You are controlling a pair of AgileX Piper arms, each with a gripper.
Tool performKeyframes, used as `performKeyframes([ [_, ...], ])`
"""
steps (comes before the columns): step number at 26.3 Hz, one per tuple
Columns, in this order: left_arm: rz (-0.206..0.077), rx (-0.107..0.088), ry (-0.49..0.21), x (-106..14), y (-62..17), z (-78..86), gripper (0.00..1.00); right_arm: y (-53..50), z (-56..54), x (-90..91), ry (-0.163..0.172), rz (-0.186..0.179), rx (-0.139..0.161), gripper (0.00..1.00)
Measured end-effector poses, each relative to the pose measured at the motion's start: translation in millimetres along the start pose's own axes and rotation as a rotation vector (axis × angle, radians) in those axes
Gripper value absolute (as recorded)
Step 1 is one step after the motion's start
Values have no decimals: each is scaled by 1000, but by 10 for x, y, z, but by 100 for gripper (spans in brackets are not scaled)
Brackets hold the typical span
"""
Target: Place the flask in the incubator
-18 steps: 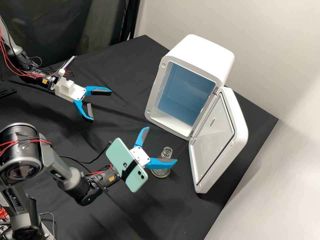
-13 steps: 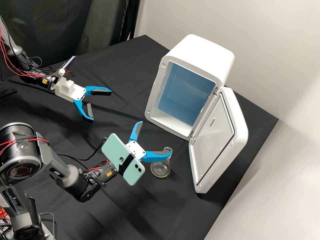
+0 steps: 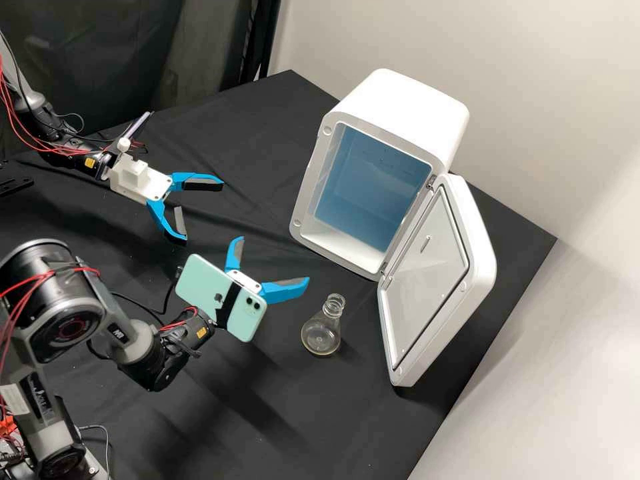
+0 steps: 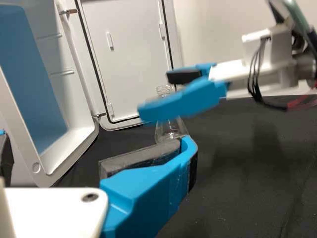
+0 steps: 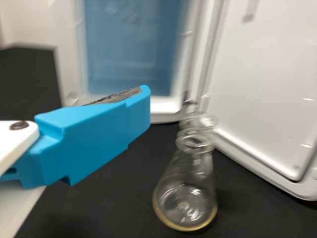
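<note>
The white incubator (image 3: 400,107) is blue inside, the flask (image 3: 321,331) clear.

The flask (image 3: 321,328) stood upright on the bench (image 3: 267,133), just in front of the incubator (image 3: 400,107) and to the left of its door (image 3: 433,267). The door stood swung out at the chamber's right side, and the flask touched neither of them. My right pincer (image 3: 272,261) hung over the bench to the left of the flask, near it but apart. My left pincer (image 3: 200,211) hung farther left and farther back, well apart from the flask, with my right pincer between the two.
</note>
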Motion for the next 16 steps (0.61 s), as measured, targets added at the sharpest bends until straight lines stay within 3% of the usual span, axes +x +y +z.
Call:
performKeyframes([
  [5,-2,0,0,-3,-5,0,100,-109,-83,12,35,-48,-69,100],
  [10,-2,0,0,-3,-5,0,100,-112,-212,-43,84,-44,-113,100],
  [13,-2,0,0,-3,-5,0,100,-71,-309,-72,124,-24,-126,100],
  [16,-2,0,0,-3,-5,0,100,-62,-343,-97,139,-15,-128,100],
])
